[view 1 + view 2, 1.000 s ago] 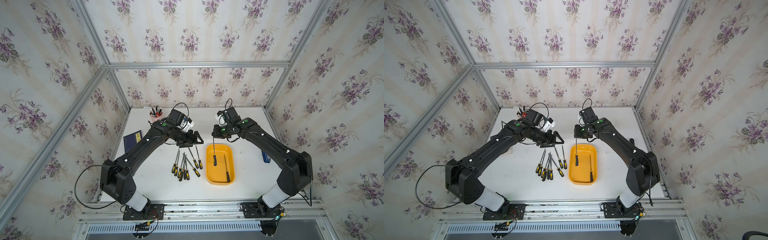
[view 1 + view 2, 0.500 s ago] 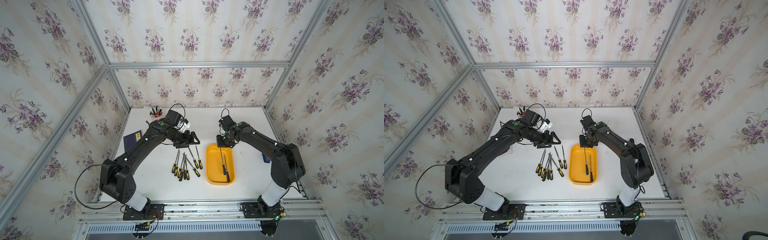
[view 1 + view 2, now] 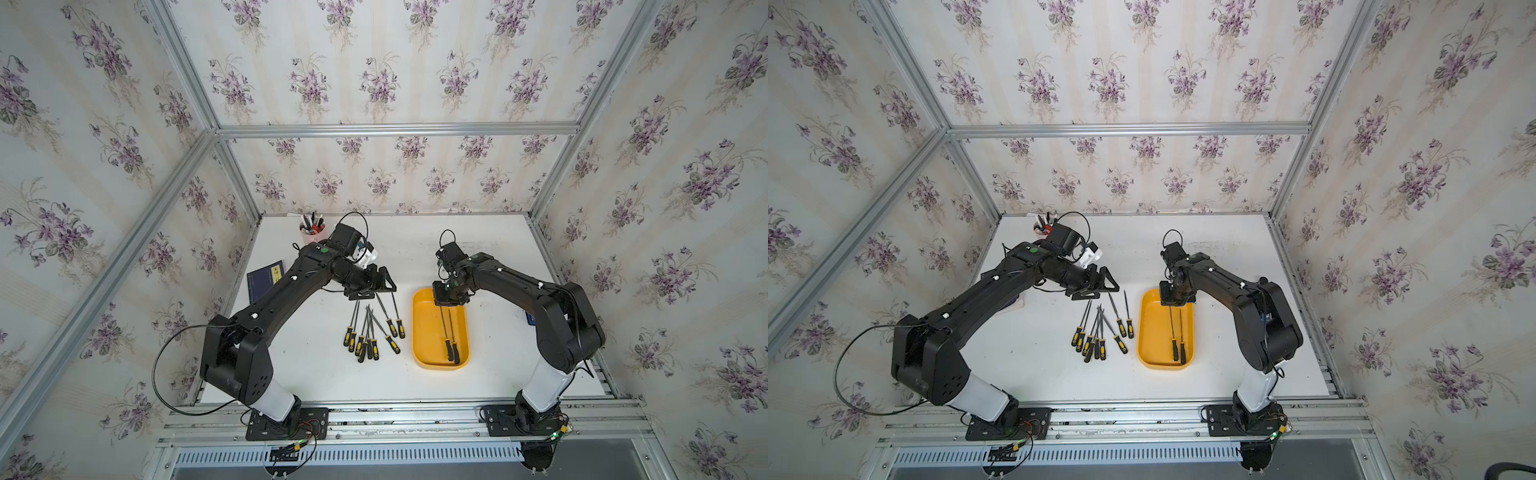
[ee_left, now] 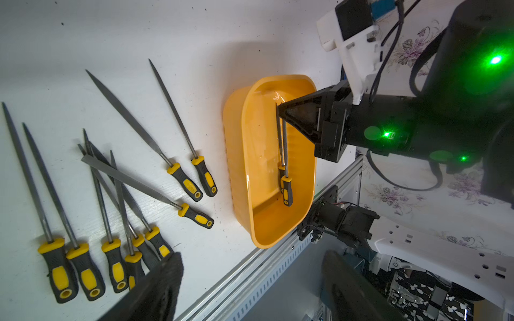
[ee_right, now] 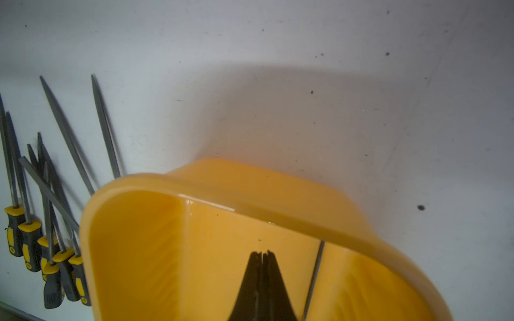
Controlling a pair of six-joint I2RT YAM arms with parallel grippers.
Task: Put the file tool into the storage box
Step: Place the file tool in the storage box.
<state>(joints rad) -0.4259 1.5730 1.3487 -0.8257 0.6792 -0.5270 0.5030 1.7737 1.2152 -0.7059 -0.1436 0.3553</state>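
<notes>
The storage box [image 3: 428,332] [image 3: 1152,332] [image 4: 264,166] [image 5: 194,250] is an orange-yellow tray on the white table, right of centre. Two black-and-yellow file tools lie lengthwise in it. My right gripper [image 3: 446,303] [image 3: 1173,303] [image 4: 279,107] [image 5: 262,253] is low inside the box's far end, shut on the tip of one file tool [image 3: 444,328] [image 3: 1171,328] [image 4: 279,133]. The other file [image 5: 314,278] lies right beside it. My left gripper [image 3: 384,291] [image 3: 1108,292] [image 4: 254,254] hangs open and empty above the far tips of several loose files [image 3: 370,328] [image 3: 1100,328] [image 4: 125,180] [image 5: 47,222].
A pink pen cup [image 3: 311,235] [image 3: 1044,224] stands at the far left behind the left arm. A dark blue booklet [image 3: 266,280] lies by the left wall. A small blue object [image 3: 530,319] sits behind the right arm. The aluminium rail [image 4: 264,272] runs along the table's front edge.
My right gripper has come down with the file, from hanging upright above the box to lying inside it. The left arm has barely moved and stays open.
</notes>
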